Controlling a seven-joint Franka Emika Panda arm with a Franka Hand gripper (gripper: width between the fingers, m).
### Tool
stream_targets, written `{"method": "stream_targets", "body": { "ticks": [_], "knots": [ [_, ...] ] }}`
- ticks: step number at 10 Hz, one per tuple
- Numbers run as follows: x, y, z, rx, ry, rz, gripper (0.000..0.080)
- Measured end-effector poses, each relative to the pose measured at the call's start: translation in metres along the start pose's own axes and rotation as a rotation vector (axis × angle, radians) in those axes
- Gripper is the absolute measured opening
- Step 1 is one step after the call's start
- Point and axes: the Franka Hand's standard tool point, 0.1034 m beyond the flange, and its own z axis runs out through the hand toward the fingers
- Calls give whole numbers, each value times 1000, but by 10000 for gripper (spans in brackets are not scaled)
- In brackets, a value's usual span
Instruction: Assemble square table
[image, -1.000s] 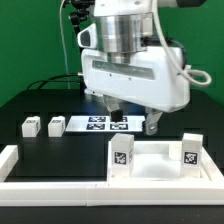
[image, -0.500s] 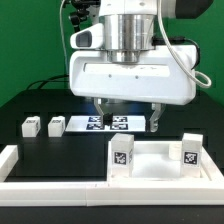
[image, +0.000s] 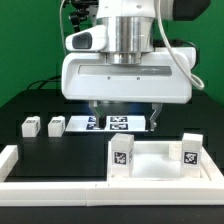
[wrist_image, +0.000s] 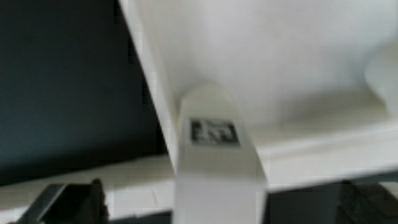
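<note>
Plastic, white and matte, makes up the square table slab (image: 155, 168), a broad flat piece with a raised rim that lies at the near right of the exterior view on the black tabletop (image: 60, 150). Two boxy leg blocks (image: 121, 155) (image: 190, 151) stand upright at its left and right near corners, each with a black-and-white tag on its face. Two more small leg blocks (image: 30, 127) (image: 56, 125) sit side by side at the exterior view's far left, well apart from the slab. A long white border rail (image: 50, 178) runs along the near edge, and the thin marker board (image: 105, 123) lies flat at the far middle.

The gripper (image: 127, 113) hangs over the scene with its jaws spread wide and touching no part. In the exterior view the slab shows below the fingers and to the right. In the wrist view one tagged leg block (wrist_image: 217, 140) rises from the slab's smooth surface (wrist_image: 267, 50), in line with the gap beside a dark finger (wrist_image: 71, 200); how high the fingers hang above it cannot be told.

Compared with a second ago, the gripper's body has shifted toward the exterior view's left and looms larger, while the jaws are as wide as before and every part lies where it was
</note>
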Motion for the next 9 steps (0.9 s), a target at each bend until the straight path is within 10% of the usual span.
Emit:
{"method": "stream_targets", "body": {
  "ticks": [9],
  "knots": [
    [-32, 23, 82, -80, -44, -199, 649]
  ]
}}
